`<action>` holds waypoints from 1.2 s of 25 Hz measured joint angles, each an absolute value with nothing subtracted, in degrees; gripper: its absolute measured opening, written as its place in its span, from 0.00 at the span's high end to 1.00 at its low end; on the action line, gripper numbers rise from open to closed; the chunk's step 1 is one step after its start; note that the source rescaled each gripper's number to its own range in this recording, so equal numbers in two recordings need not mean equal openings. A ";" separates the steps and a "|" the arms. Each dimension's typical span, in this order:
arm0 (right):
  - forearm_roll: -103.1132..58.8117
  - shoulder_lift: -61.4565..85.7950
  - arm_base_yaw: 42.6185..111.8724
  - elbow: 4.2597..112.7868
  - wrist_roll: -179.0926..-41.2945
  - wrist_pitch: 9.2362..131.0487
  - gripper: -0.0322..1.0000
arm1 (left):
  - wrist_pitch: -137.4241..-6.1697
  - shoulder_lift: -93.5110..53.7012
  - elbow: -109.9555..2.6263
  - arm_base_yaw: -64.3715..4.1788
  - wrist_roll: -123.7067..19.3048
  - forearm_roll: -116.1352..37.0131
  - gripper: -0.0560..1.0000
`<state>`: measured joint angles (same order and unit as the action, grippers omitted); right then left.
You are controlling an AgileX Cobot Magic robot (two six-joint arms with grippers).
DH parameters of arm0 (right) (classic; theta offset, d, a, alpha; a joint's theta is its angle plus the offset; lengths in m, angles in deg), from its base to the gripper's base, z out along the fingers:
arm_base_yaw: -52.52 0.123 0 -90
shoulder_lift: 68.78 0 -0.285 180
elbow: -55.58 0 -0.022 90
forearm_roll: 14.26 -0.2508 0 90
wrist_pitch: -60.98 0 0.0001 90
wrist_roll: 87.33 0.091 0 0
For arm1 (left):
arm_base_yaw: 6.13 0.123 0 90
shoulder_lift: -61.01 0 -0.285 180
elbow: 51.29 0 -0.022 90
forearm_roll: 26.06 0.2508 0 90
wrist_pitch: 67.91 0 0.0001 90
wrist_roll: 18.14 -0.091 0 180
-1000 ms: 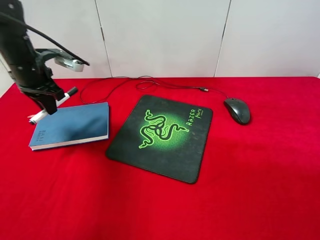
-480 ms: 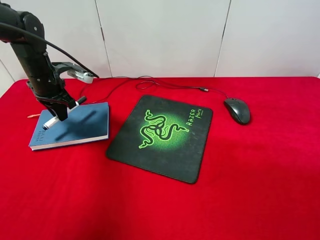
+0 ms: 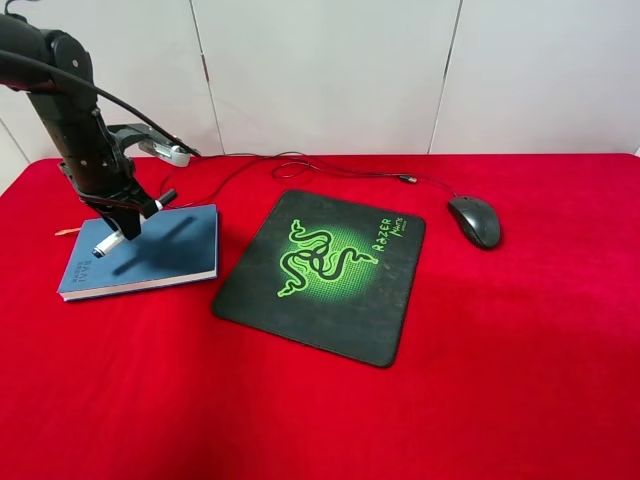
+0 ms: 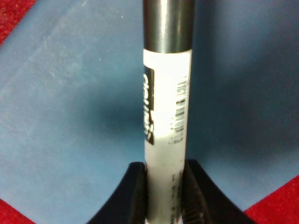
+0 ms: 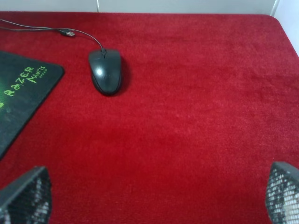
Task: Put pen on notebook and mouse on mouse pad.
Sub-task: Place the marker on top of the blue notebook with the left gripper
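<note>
My left gripper is shut on the white pen, which slants just above the left half of the blue notebook. In the left wrist view the pen runs between the black fingers over the notebook's blue cover. Whether the pen touches the cover I cannot tell. The black mouse lies on the red cloth to the right of the black mouse pad with its green logo. Seen from the right wrist, my right gripper is open, well short of the mouse and the mouse pad.
The mouse's thin cable loops across the red cloth behind the pad toward the back left. An orange ribbon pokes out left of the notebook. White wall panels stand behind the table. The right arm is outside the high view.
My left gripper has carried the pen rightward and down, from beyond the notebook's left edge to over its cover. The mouse, pad and notebook have not moved.
</note>
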<state>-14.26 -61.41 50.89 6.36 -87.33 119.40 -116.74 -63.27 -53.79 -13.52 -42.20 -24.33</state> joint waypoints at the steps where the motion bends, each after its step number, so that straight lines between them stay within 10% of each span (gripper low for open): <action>1: -14.26 -61.41 50.89 6.36 -87.33 119.40 0.00 | -116.74 -63.58 -53.79 -13.52 -42.20 -24.33 0.95; 15: -14.26 -61.41 50.89 6.36 -87.33 119.40 0.00 | -115.43 -66.77 -53.74 -13.52 -42.21 -25.37 0.92; 30: -14.26 -61.41 50.89 6.36 -87.33 119.40 0.00 | -114.38 -66.77 -53.74 -13.52 -42.21 -25.37 0.17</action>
<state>-14.26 -61.41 50.89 6.36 -87.33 119.40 -114.38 -66.77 -53.74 -13.52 -42.21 -25.37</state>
